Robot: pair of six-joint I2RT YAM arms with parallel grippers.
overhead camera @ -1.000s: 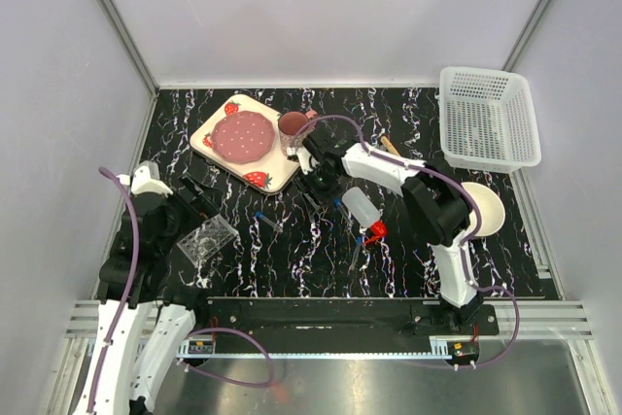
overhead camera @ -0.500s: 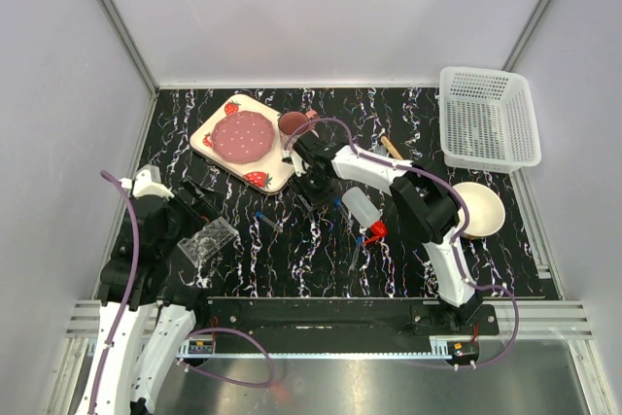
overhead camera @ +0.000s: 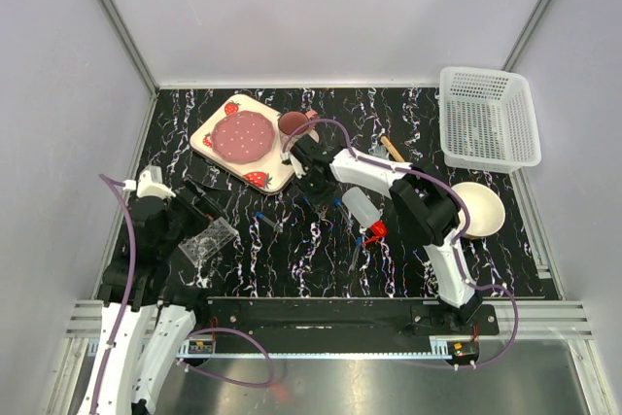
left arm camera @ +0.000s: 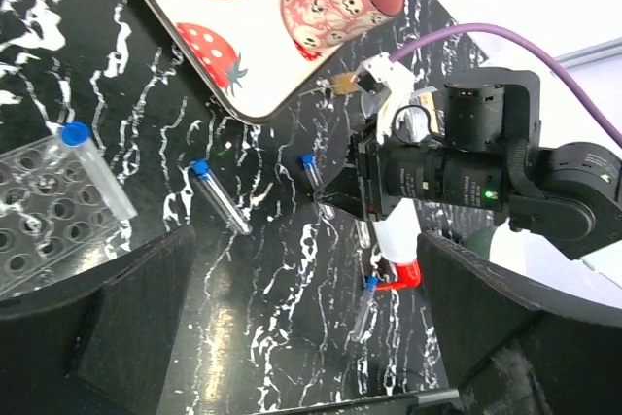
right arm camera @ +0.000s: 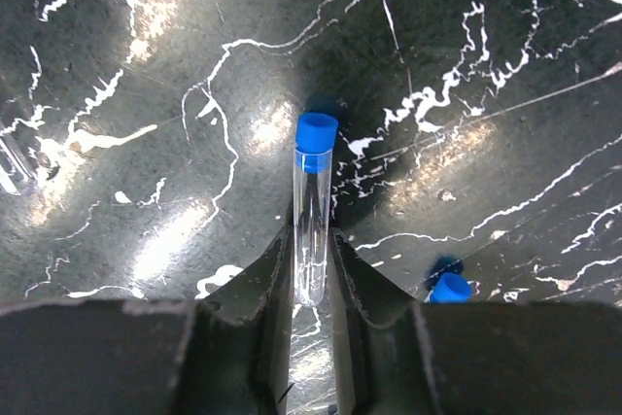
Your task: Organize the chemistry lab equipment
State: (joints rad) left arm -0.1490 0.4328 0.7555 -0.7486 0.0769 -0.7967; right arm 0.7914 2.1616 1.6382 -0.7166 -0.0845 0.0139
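Check the right claw (right arm camera: 311, 277) first. Its two fingers (right arm camera: 275, 284) pinch the lower part of a clear blue-capped tube (right arm camera: 312, 203), one finger on each side, and the cap points away from the claw. The tube sits low over the black marbled surface (right arm camera: 146, 94). You cannot tell whether it touches the surface. In the top view this claw (overhead camera: 305, 186) is just beside the near corner of the strawberry-print tray (overhead camera: 259, 180), between the tray and the red-capped squeeze bottle (overhead camera: 361, 209).

Check the left claw (left arm camera: 311, 337) next. It is spread wide and holds nothing. It hangs over the left part of the surface, near the clear plastic tube rack (left arm camera: 34, 230).

Note where the other tubes lie:
- A second tube (left arm camera: 100, 174) lies across the rack.
- A third tube (left arm camera: 223, 200) lies on the surface between the rack and the right claw.
- A fourth tube (left arm camera: 363, 304) lies just beside the bottle's red cap (left arm camera: 400, 274).

A white basket (overhead camera: 489, 120) and a cream bowl (overhead camera: 486, 207) stand at the right, well apart from both claws.
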